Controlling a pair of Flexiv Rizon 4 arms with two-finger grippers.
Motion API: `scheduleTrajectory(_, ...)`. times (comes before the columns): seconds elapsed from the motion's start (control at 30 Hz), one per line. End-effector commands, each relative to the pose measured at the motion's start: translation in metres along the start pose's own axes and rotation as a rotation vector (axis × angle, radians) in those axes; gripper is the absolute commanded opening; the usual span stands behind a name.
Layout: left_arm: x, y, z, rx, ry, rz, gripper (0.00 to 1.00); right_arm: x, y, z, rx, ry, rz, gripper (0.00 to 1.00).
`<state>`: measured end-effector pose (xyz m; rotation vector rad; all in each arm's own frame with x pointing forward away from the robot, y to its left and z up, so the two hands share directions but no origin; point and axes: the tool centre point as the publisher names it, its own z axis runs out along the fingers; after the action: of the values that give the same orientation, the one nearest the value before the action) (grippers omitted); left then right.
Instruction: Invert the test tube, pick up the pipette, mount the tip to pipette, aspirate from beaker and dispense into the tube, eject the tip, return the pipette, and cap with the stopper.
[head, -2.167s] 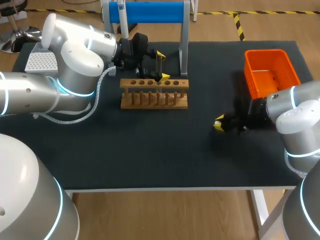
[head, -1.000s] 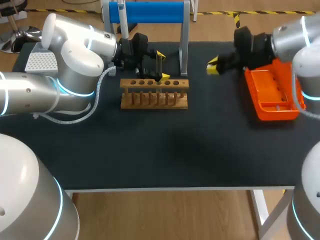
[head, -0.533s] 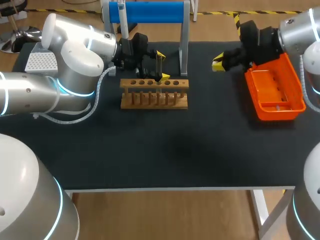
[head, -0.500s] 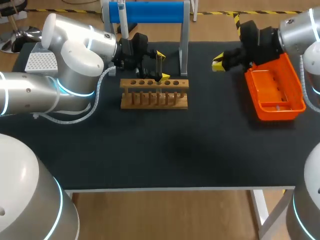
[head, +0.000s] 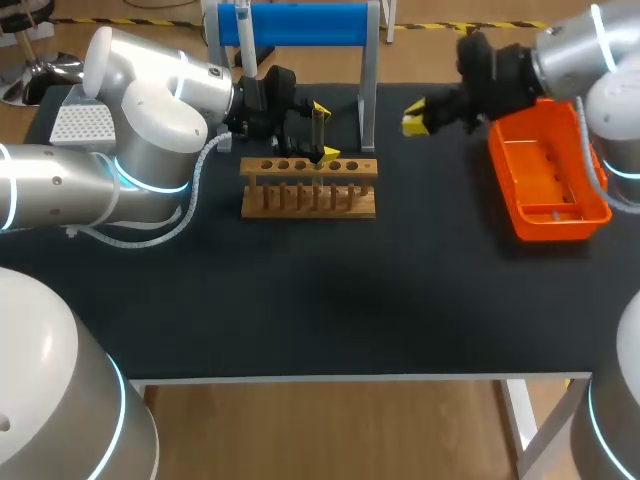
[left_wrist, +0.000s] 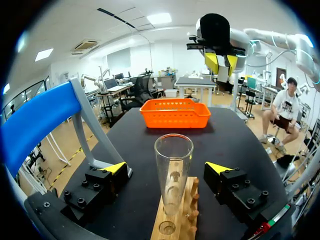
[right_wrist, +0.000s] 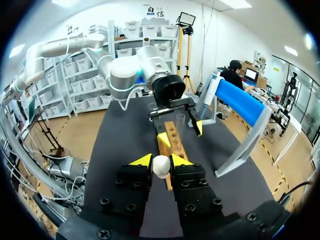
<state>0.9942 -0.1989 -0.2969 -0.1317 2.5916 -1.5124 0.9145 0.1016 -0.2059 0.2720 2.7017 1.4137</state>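
Left fingers: the left gripper has its fingers spread wide. They stand either side of the test tube with a clear gap on each side, touching nothing.
Right fingers: the right gripper has its fingers pressed onto a small white stopper, one yellow tip on each side of it.
Arms: two. The left one comes in low over the far left of the bench. The right one comes in from the far right corner.
Tip box: one, white and perforated, at the far left edge, partly hidden behind the left arm.
Stand: one blue-barred stand on grey legs at the far edge. One pale pipette hangs from its left end, too small to make out further.
Rack: one wooden rack with a single row of holes, just in front of the stand.
Tube: one, clear glass, upright and mouth up in a hole of the rack, towards its right half.
Stopper: one, held above the bench between the stand's right leg and the basket.
Basket: one orange mesh basket at the right side, just beside the right gripper.
Surface: a flat black top with a pale front edge.
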Motion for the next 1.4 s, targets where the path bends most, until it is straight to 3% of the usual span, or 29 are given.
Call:
scheduleTrajectory(0.03,0.001,0.001,0.000,0.004,-0.002,0.002,1.00,-0.024,0.013,0.031,0.027,0.040,-0.002,0.00)
scheduleTrajectory(0.47,0.001,0.001,0.000,0.004,-0.002,0.002,1.00,-0.042,0.041,0.063,0.065,0.041,-0.028,0.00)
scheduleTrajectory(0.8,0.001,0.001,0.000,0.004,-0.002,0.002,1.00,-0.040,0.044,0.064,0.056,0.040,-0.033,0.00)
scheduleTrajectory(1.0,0.002,-0.003,-0.001,-0.054,-0.003,0.021,1.00,-0.037,0.044,0.064,0.054,0.043,-0.035,0.00)
scheduleTrajectory(1.4,0.003,-0.009,-0.004,-0.051,-0.003,0.039,1.00,-0.034,0.043,0.064,0.057,0.046,-0.034,0.00)
